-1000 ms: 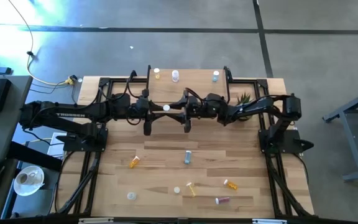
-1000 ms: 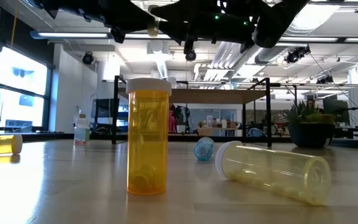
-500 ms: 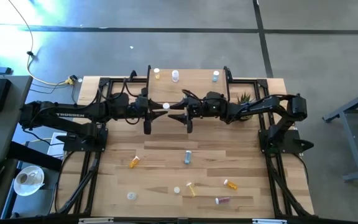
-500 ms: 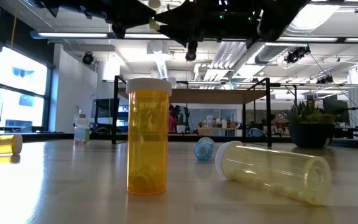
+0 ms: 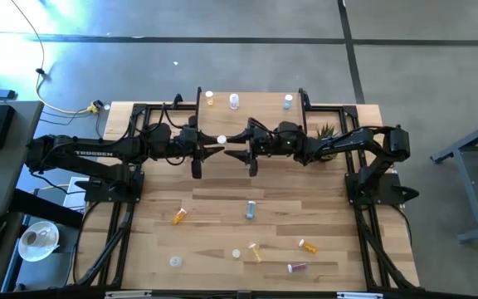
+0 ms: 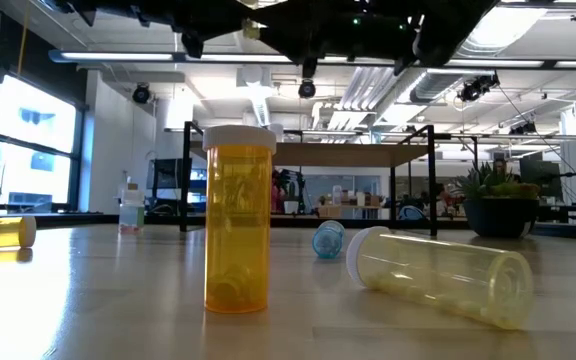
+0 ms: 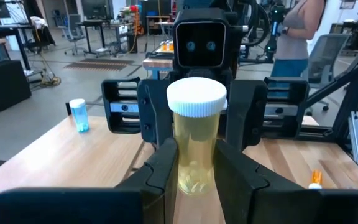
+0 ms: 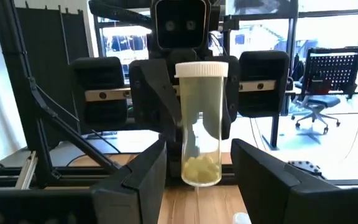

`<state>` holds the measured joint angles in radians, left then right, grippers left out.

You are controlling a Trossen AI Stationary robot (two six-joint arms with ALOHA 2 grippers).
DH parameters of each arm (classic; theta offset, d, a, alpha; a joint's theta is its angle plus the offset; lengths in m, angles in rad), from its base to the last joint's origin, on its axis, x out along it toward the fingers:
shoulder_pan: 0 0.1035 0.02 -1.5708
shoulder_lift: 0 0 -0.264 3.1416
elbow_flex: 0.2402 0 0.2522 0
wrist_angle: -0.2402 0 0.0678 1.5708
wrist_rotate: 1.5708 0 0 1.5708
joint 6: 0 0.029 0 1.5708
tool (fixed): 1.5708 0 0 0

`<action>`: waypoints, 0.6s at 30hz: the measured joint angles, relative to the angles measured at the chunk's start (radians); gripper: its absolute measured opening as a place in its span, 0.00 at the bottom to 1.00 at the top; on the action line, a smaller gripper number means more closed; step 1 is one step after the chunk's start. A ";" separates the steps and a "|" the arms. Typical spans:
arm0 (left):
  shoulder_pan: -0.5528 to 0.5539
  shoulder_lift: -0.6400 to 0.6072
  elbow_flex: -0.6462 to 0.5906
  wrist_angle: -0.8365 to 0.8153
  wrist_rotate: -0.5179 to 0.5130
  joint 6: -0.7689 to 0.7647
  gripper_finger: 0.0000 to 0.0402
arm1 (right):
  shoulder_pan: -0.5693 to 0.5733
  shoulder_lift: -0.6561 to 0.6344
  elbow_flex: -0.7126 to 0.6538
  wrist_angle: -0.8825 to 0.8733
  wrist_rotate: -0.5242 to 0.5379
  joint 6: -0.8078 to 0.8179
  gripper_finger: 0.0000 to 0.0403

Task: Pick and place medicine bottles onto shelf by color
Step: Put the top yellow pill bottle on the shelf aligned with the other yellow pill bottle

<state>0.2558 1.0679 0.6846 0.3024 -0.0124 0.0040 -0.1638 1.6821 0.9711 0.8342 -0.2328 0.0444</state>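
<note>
My left gripper (image 5: 217, 144) is shut on a pale yellow, white-capped medicine bottle (image 7: 196, 137) over the near part of the shelf (image 5: 260, 112). My right gripper (image 8: 199, 177) faces it from the right, open. Its fingers stand on either side of the same bottle (image 8: 201, 118) with gaps showing, touching nothing. Three bottles stand along the shelf's far edge: yellow (image 5: 210, 100), clear (image 5: 235, 101) and blue (image 5: 287, 101). Other bottles lie or stand on the table's near half, among them orange (image 5: 178, 216), blue-grey (image 5: 251, 209) and pinkish-red (image 5: 296, 267). My left gripper pinches the bottle's lower body (image 7: 195, 171) between its two fingers. The fingers come level from the table's left. The bottle stands upright with its white cap (image 7: 196, 98) up, lifted clear above the shelf.
A green potted plant (image 5: 326, 133) stands right of the shelf, under my right arm. Loose white caps (image 5: 236, 253) lie near the table's front. In the low view an orange bottle (image 6: 238, 220) stands upright and a pale one (image 6: 438, 275) lies close by.
My right gripper has drawn back slightly toward the table's right, still close to the bottle held by my left gripper. Its open fingers still stand around the bottle. The bottle stays upright in my left gripper.
</note>
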 joint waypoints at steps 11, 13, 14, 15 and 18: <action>0.000 0.001 0.000 0.010 0.000 0.000 0.19 | 0.009 0.033 0.136 -0.228 -0.004 -0.045 0.43; 0.000 0.001 0.000 0.009 0.000 0.000 0.19 | 0.009 0.033 0.137 -0.239 -0.003 -0.043 0.43; 0.000 0.001 0.000 0.009 0.000 0.000 0.19 | 0.009 0.033 0.137 -0.240 -0.003 -0.043 0.43; 0.000 0.001 0.000 0.009 0.000 0.000 0.19 | 0.009 0.033 0.137 -0.242 0.001 -0.042 0.43; 0.000 0.001 0.000 0.000 -0.002 0.015 0.19 | 0.009 0.033 0.137 -0.249 0.014 -0.022 0.43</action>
<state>0.2555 1.0687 0.6846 0.3028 -0.0140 0.0185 -0.1547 1.7149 1.1080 0.5851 -0.2183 0.0224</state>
